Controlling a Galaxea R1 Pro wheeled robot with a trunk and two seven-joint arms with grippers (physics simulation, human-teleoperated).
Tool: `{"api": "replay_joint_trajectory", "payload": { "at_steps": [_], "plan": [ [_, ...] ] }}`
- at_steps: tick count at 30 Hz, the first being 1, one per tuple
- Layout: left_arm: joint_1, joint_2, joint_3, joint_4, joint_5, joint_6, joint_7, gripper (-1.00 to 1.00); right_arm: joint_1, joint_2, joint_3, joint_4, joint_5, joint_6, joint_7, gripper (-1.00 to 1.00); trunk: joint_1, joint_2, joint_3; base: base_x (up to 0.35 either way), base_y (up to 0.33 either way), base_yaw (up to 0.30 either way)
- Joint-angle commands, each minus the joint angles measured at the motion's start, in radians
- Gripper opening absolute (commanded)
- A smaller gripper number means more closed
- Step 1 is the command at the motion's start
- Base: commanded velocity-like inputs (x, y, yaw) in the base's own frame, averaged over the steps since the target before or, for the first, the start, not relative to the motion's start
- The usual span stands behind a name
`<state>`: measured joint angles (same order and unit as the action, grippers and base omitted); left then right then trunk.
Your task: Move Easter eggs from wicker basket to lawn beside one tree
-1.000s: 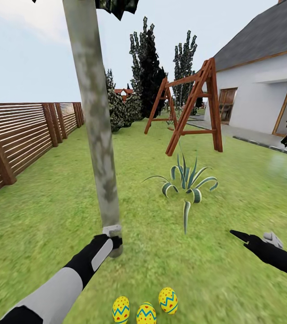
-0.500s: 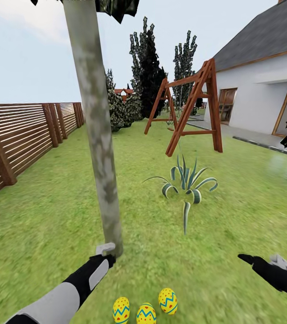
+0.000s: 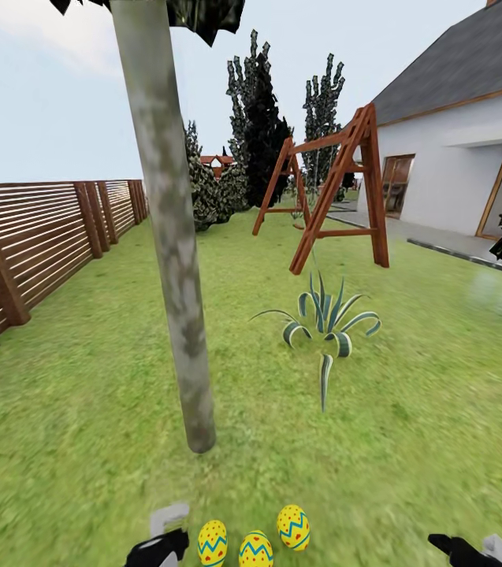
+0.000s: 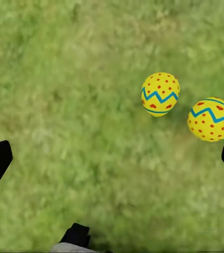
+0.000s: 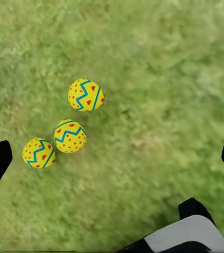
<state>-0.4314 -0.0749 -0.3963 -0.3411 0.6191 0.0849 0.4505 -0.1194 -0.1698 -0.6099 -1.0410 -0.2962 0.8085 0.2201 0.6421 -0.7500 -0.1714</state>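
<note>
Three Easter eggs [image 3: 212, 542] [image 3: 256, 549] [image 3: 293, 526], yellow with red dots and blue zigzags, lie together on the lawn [image 3: 85, 409] just in front of the tree [image 3: 176, 276] with its pale mottled trunk. My left gripper [image 3: 165, 534] hovers low beside the leftmost egg. The left wrist view shows it open [image 4: 112, 161] over bare grass, with two eggs [image 4: 160, 94] [image 4: 210, 119] off to one side. My right gripper [image 3: 475, 547] is at the near right, open [image 5: 112, 162] above grass, apart from all three eggs [image 5: 86, 95] [image 5: 70, 135] [image 5: 38, 153]. The wicker basket is out of view.
A striped agave plant [image 3: 325, 315] grows right of the trunk. Behind it stands a wooden swing frame [image 3: 337, 185]. A slatted wooden fence [image 3: 38, 236] runs along the left, and a white house [image 3: 455, 165] is at the right. Dark cypresses [image 3: 258, 118] rise at the back.
Both arms have drawn back toward the bottom of the head view. The left gripper has moved away from the trunk's base to beside the eggs. The eggs have not moved.
</note>
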Motion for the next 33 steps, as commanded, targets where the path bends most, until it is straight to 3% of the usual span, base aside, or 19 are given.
{"api": "replay_joint_trajectory", "payload": {
  "at_steps": [1, 8, 23, 29, 33],
  "plan": [
    [0.004, 0.001, -0.011, 0.008, 0.004, -0.004, 0.008, 1.00, 0.000, 0.001, -0.002, 0.016, 0.010, -0.008, 0.007, 1.00, -0.004, 0.006, 0.002, 0.000, 0.000, 0.000],
    [0.034, 0.001, -0.022, 0.108, 0.004, -0.099, -0.021, 1.00, 0.002, 0.003, 0.000, 0.197, 0.027, -0.161, 0.007, 1.00, -0.031, 0.055, 0.024, 0.000, 0.000, 0.000],
    [0.157, 0.014, -0.024, 0.134, 0.005, -0.203, -0.055, 1.00, 0.003, 0.002, -0.001, 0.468, 0.035, -0.382, 0.007, 1.00, -0.088, 0.160, 0.071, 0.000, 0.000, 0.000],
    [0.221, 0.027, -0.024, 0.135, 0.005, -0.227, -0.075, 1.00, 0.003, 0.003, -0.002, 0.590, 0.091, -0.506, 0.005, 1.00, -0.111, 0.202, 0.089, 0.000, 0.000, 0.000],
    [0.264, 0.029, -0.024, 0.135, 0.006, -0.230, -0.101, 1.00, 0.003, 0.004, -0.002, 0.663, 0.104, -0.591, 0.004, 1.00, -0.126, 0.230, 0.102, 0.000, 0.000, 0.000]
  ]
}}
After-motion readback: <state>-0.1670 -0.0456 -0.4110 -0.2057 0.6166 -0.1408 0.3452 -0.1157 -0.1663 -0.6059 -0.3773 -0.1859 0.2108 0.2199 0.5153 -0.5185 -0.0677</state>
